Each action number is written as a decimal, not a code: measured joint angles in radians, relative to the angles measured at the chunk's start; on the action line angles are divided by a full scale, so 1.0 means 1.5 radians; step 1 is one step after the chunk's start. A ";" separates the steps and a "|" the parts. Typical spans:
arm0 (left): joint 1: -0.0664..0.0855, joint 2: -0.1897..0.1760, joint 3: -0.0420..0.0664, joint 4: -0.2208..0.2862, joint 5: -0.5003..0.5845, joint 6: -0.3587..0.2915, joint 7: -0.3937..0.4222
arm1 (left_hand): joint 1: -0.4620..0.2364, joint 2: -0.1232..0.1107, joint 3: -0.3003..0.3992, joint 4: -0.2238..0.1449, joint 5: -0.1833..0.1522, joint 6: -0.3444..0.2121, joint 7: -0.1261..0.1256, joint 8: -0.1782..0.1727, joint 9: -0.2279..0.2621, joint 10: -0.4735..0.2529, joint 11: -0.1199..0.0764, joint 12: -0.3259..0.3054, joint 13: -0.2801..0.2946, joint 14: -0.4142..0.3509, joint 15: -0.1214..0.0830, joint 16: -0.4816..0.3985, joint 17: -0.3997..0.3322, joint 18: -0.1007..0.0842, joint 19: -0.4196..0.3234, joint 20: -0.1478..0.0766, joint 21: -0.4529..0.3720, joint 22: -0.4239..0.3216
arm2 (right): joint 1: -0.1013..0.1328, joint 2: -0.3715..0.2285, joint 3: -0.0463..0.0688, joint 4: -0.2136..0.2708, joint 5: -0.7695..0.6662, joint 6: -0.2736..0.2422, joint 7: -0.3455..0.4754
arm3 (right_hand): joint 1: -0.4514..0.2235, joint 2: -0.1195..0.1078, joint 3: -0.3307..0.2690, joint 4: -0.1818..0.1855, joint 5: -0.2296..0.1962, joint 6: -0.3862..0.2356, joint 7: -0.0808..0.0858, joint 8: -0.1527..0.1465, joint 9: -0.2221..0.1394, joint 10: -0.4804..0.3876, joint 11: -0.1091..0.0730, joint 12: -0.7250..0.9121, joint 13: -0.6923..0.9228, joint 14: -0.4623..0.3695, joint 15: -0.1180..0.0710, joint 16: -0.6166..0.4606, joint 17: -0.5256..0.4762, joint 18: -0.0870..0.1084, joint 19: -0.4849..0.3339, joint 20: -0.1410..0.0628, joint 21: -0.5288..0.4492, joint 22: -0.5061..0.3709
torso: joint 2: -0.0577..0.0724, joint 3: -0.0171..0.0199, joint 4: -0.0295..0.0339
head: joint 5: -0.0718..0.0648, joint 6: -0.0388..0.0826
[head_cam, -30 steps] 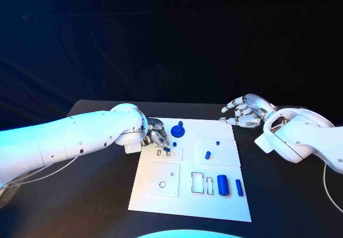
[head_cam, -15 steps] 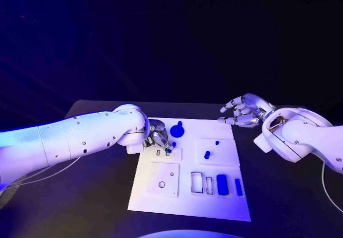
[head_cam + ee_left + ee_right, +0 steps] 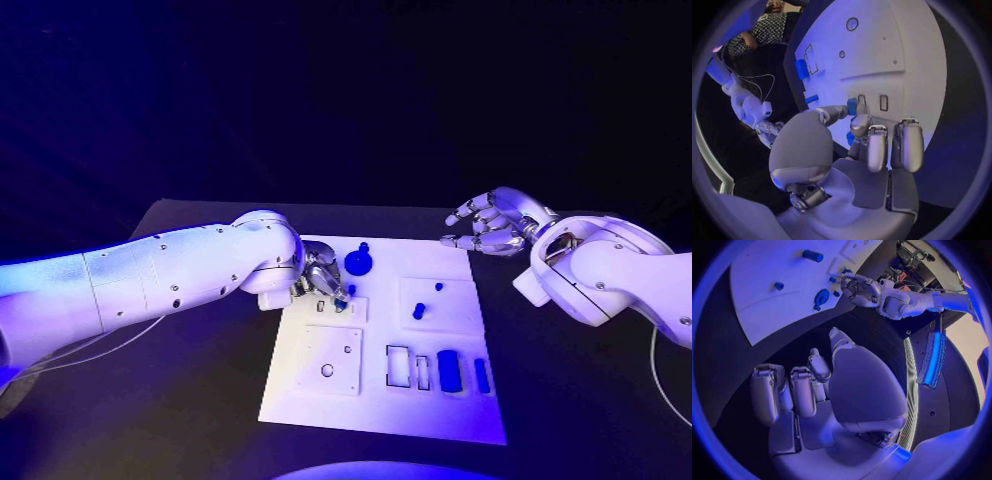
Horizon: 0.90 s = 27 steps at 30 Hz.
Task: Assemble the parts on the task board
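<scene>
the silver left hand (image 3: 320, 278) pinches a small blue peg (image 3: 852, 106) over the flat white task board (image 3: 378, 410); the silver right hand (image 3: 492, 226) hovers spread, holding nothing.

task board (image 3: 378, 400): white plate, flat at table centre | blue parts: round piece (image 3: 358, 264) at far edge, cylinder (image 3: 450, 371) laid near slots

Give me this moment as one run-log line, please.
left hand: pinching blue part over board slots | right hand: open, off board
</scene>
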 measured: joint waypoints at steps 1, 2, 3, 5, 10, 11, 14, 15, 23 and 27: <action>0.000 0.000 0.000 0.000 -0.001 0.000 0.000 | -0.001 -0.001 0.000 0.000 0.002 0.000 0.000 0.000 0.001 0.000 0.000 0.000 0.000 0.000 0.000 0.000 0.000 0.000 0.000 0.000 0.000 0.000 | 0.000 0.000 0.000 0.000 0.000 0.000 0.000 | 0.000 0.000 0.000 0.000 0.000 0.000 0.000 0.000 0.000 0.000 0.000 0.000 0.000 0.000 0.000 0.000 0.000 0.000 0.000 0.000 0.000 0.000 | 0.000 -0.0001 0.0000 | 0.000 -0.001; 0.000 0.000 0.000 0.000 -0.003 0.001 0.000 | -0.001 -0.001 -0.001 -0.001 0.002 0.000 0.000 0.000 0.001 0.000 0.000 0.000 0.001 0.000 0.000 0.000 0.000 0.000 0.000 0.000 0.000 0.000 | 0.000 0.000 0.000 0.000 0.000 0.000 0.000 | 0.000 0.000 0.000 0.000 0.000 0.000 0.000 0.000 0.000 0.000 0.000 0.000 0.000 0.000 0.000 0.000 0.000 0.000 0.000 0.000 0.000 0.000 | 0.000 -0.0001 0.0000 | 0.001 -0.002; 0.000 0.000 0.000 0.000 -0.004 0.001 0.000 | -0.002 -0.002 -0.002 -0.002 0.002 0.000 0.000 0.000 0.001 0.000 0.000 0.000 0.001 0.000 0.000 0.000 0.000 0.000 0.000 0.000 0.000 0.000 | 0.000 0.000 0.000 0.000 0.000 0.000 0.000 | 0.000 0.000 0.000 0.000 0.000 0.000 0.000 0.000 0.000 0.000 0.000 0.000 0.000 0.000 0.000 0.000 0.000 0.000 0.000 0.000 0.000 0.000 | 0.000 -0.0001 0.0000 | 0.001 -0.003; -0.001 -0.001 0.000 0.000 -0.007 0.001 0.000 | -0.003 -0.003 -0.002 -0.002 0.008 0.003 -0.003 -0.001 0.001 0.000 0.000 0.000 0.002 0.000 0.000 0.000 0.000 0.000 0.004 0.001 0.000 0.000 | 0.000 0.000 0.000 0.000 0.000 0.000 0.000 | 0.000 0.000 0.000 0.000 0.000 0.000 0.000 0.000 0.000 0.000 0.000 0.000 0.000 0.000 0.000 0.000 0.000 0.000 0.000 0.000 0.000 0.000 | 0.000 -0.0001 0.0004 | 0.001 -0.004; -0.005 -0.002 -0.001 0.006 -0.016 0.000 0.000 | -0.004 -0.004 -0.004 -0.004 0.020 0.006 -0.004 -0.001 0.002 0.006 -0.001 0.003 0.007 0.000 0.000 0.000 0.000 0.000 0.007 -0.002 0.003 0.000 | 0.000 0.000 0.000 0.000 0.000 0.000 0.000 | 0.000 0.000 0.000 0.000 0.000 0.000 0.000 0.000 0.000 0.000 0.000 0.000 0.000 0.000 0.000 0.000 0.000 0.000 0.000 0.000 0.000 0.000 | 0.000 -0.0004 0.0004 | 0.004 -0.005; -0.007 -0.002 -0.001 0.007 -0.019 -0.001 0.000 | -0.004 -0.004 -0.004 -0.004 0.021 0.006 -0.004 -0.001 0.002 0.006 -0.001 0.003 0.007 0.000 0.000 0.000 0.000 0.000 0.008 -0.001 0.003 0.000 | 0.000 0.000 0.000 0.000 0.000 0.001 0.000 | 0.000 0.000 0.000 0.000 0.000 0.000 0.000 0.000 0.000 0.000 0.000 0.000 0.000 0.000 0.000 0.000 0.000 0.000 0.000 0.000 0.000 0.000 | 0.000 -0.0004 0.0004 | 0.004 -0.006; -0.008 -0.002 -0.001 0.009 -0.025 -0.002 0.000 | -0.004 -0.004 -0.004 -0.004 0.024 0.007 -0.005 -0.003 0.006 0.006 -0.001 0.003 0.009 0.000 0.000 0.000 0.000 0.000 0.010 0.000 0.006 0.000 | 0.000 0.000 0.000 0.000 0.000 0.001 0.000 | 0.000 0.000 0.000 0.000 0.000 0.000 0.000 0.000 0.000 0.000 0.000 0.000 0.000 0.000 0.000 0.000 0.000 0.000 0.000 0.000 0.000 0.000 | 0.000 -0.0004 0.0004 | 0.006 -0.007; -0.009 -0.002 -0.001 0.009 -0.026 -0.002 0.000 | -0.005 -0.005 -0.004 -0.004 0.024 0.007 -0.005 -0.003 0.006 0.006 -0.001 0.003 0.009 0.000 0.000 0.000 0.000 0.000 0.010 0.000 0.006 0.000 | 0.000 0.000 0.000 0.000 0.000 0.001 0.000 | 0.000 0.000 0.000 0.000 0.000 0.000 0.000 0.000 0.000 0.000 0.000 0.000 0.000 0.000 0.000 0.000 0.000 0.000 0.000 0.000 0.000 0.000 | 0.000 -0.0004 0.0004 | 0.006 -0.007; -0.011 -0.005 0.000 0.007 -0.037 -0.003 0.000 | -0.010 -0.005 -0.004 -0.004 0.031 0.011 -0.006 -0.003 0.007 0.008 -0.004 0.006 0.010 0.000 0.000 0.000 0.000 0.000 0.012 -0.002 0.006 0.000 | 0.000 0.000 0.000 0.000 0.000 0.002 0.000 | 0.000 0.000 0.002 -0.002 0.002 0.000 0.000 0.000 0.000 0.000 0.000 0.000 0.000 0.000 0.000 0.000 0.000 0.000 0.000 0.000 0.000 0.000 | 0.000 -0.0001 0.0001 | 0.006 -0.007; -0.011 -0.005 0.001 0.007 -0.044 -0.005 0.001 | -0.010 -0.005 -0.004 -0.004 0.031 0.011 -0.006 -0.003 0.007 0.008 -0.004 0.006 0.010 0.000 0.000 0.000 0.000 0.000 0.012 -0.002 0.006 0.000 | 0.000 0.000 0.000 0.000 0.000 0.002 0.000 | 0.000 0.000 0.002 -0.002 0.003 0.000 0.000 0.000 -0.001 0.000 0.000 0.000 0.000 0.000 0.000 0.000 0.000 0.000 0.000 0.000 0.000 0.000 | 0.000 0.0000 0.0000 | 0.006 -0.008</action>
